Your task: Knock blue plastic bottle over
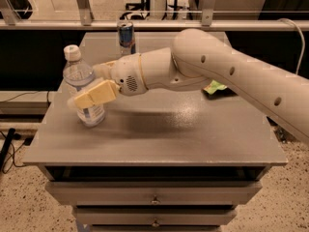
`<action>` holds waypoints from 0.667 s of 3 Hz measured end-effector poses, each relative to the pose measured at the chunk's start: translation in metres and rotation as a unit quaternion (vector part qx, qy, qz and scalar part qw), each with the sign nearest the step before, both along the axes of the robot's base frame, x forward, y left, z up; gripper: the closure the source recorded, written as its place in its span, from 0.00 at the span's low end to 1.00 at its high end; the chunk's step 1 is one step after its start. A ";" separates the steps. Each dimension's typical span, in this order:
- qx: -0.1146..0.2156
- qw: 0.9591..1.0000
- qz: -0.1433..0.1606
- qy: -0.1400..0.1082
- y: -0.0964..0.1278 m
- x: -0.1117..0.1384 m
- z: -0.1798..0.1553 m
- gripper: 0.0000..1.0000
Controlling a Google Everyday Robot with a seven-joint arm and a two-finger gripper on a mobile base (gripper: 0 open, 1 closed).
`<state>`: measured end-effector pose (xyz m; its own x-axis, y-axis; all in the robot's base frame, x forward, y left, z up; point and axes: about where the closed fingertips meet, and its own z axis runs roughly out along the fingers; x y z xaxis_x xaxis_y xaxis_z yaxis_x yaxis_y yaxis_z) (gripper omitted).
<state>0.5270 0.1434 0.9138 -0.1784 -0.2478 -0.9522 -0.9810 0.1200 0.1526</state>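
The blue plastic bottle [77, 76] stands upright near the left edge of the grey table [174, 134]. It is clear and bluish, with a white cap and a white-and-blue label. My gripper [88, 84] is open and has reached the bottle from the right. Its near yellowish finger [96, 94] lies across the front of the bottle at label height. The far finger [102, 67] sits at the bottle's right side. The white arm [217, 76] stretches in from the right.
A blue-and-silver drink can [126, 37] stands at the table's back, behind the gripper. A green item [215, 87] lies partly hidden behind the arm at the right. Drawers [154, 197] sit below the tabletop. The floor continues left of the table.
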 end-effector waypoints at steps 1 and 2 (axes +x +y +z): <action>0.012 1.000 -0.013 0.000 0.007 0.005 0.008 0.41; 0.015 1.000 -0.026 0.002 0.004 0.012 0.015 0.64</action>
<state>0.5391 0.1474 0.9286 -0.1949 -0.2091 -0.9583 -0.9727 0.1666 0.1615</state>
